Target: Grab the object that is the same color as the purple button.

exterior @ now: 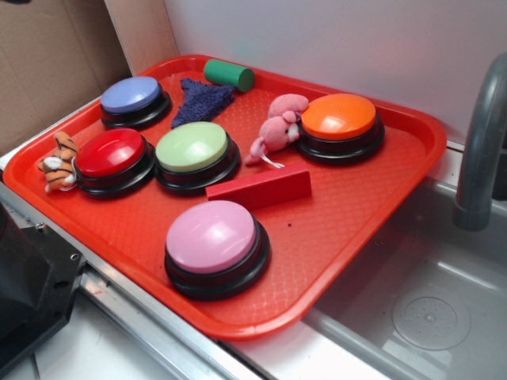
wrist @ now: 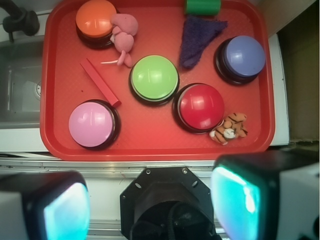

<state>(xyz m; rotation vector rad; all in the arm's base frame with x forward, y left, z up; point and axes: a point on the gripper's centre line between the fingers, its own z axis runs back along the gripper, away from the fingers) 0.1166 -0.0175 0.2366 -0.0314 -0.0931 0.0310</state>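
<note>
The purple cloth piece (exterior: 201, 100) (wrist: 197, 39) lies flat on the red tray (exterior: 372, 206) (wrist: 150, 142), between the purple button (exterior: 133, 100) (wrist: 241, 57) and the green cylinder (exterior: 230, 74) (wrist: 203, 6). My gripper (wrist: 152, 205) hangs high above the tray's near edge, over the robot base, far from the cloth. It is open, its two cyan pads (wrist: 67, 212) wide apart with nothing between them. The gripper does not show in the exterior view.
On the tray also sit orange (exterior: 341, 125), green (exterior: 195, 153), red (exterior: 112, 158) and pink (exterior: 214, 244) buttons, a pink plush animal (exterior: 277, 131), a red block (exterior: 260, 188) and a tiger toy (exterior: 57, 162). A sink (exterior: 428, 301) with a grey faucet (exterior: 482, 150) lies to the right.
</note>
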